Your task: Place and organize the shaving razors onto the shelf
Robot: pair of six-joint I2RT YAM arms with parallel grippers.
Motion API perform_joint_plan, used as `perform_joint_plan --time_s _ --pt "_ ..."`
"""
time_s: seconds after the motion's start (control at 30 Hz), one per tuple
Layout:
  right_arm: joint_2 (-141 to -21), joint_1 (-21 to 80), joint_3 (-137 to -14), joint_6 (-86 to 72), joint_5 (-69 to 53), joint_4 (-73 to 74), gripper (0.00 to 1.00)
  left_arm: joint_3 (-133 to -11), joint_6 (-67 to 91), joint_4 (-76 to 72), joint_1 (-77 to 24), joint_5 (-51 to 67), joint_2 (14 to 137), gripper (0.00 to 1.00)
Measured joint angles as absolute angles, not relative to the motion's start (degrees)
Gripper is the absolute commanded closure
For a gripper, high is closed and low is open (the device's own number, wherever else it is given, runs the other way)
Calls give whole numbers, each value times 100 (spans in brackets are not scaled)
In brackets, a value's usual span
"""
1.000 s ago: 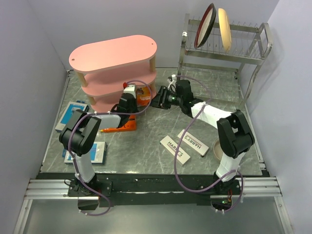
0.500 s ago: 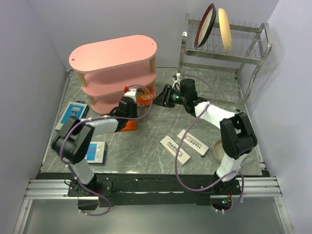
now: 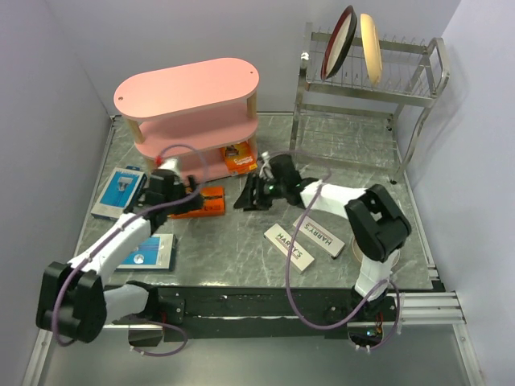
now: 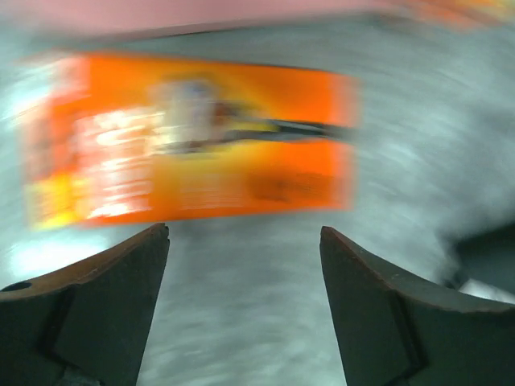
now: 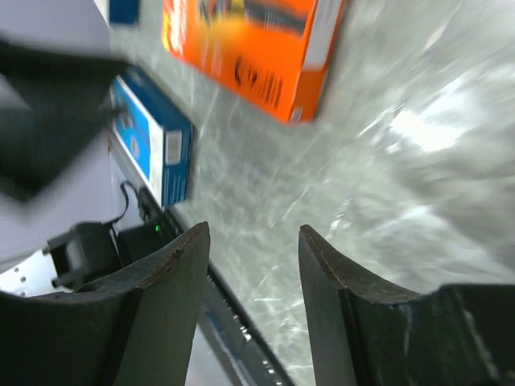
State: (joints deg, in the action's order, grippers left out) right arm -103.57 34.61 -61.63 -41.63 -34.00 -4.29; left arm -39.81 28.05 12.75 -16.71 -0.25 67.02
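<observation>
The pink shelf (image 3: 185, 100) stands at the back left. One orange razor pack (image 3: 240, 157) sits at the right end of its lowest level. A second orange pack (image 3: 201, 203) (image 4: 189, 149) (image 5: 249, 48) lies flat on the table in front of the shelf. My left gripper (image 3: 182, 193) (image 4: 243, 233) is just left of that pack, open and empty. My right gripper (image 3: 241, 201) (image 5: 253, 229) hovers just right of it, also open with nothing between its fingers. Two blue-and-white packs (image 3: 119, 191) (image 3: 149, 251) (image 5: 153, 149) lie at the left. Two white HARRY'S boxes (image 3: 288, 246) (image 3: 323, 235) lie at the near right.
A steel dish rack (image 3: 378, 88) with two upright plates (image 3: 338, 44) stands at the back right. A round bowl (image 3: 358, 245) sits beside the right arm's base. Walls close in the left, right and back sides.
My left gripper has opened and drawn back left. My right gripper has pulled away from the shelf toward the near side.
</observation>
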Motion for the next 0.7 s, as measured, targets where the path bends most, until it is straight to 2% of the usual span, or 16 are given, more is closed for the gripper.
perform_joint_plan --time_s 0.1,0.2,0.4,0.6,0.7 --pt "-10578 3767 -6173 -4438 -3365 -489 44 -3933 3131 1680 -554 -1 6893 24" --pt "-10613 3970 -6191 -4635 -3308 -515 44 -3874 3393 1855 104 69 6928 28" --pt "-10610 4123 -6278 -4768 -3151 -642 43 -3776 3684 1660 642 502 7118 40" --pt "-10608 4121 -6257 -4847 -2980 -644 42 -3667 3824 1286 1079 744 7937 49" --pt "-10602 4121 -6208 -4860 -2934 -642 42 -3656 3903 934 1247 932 8169 57"
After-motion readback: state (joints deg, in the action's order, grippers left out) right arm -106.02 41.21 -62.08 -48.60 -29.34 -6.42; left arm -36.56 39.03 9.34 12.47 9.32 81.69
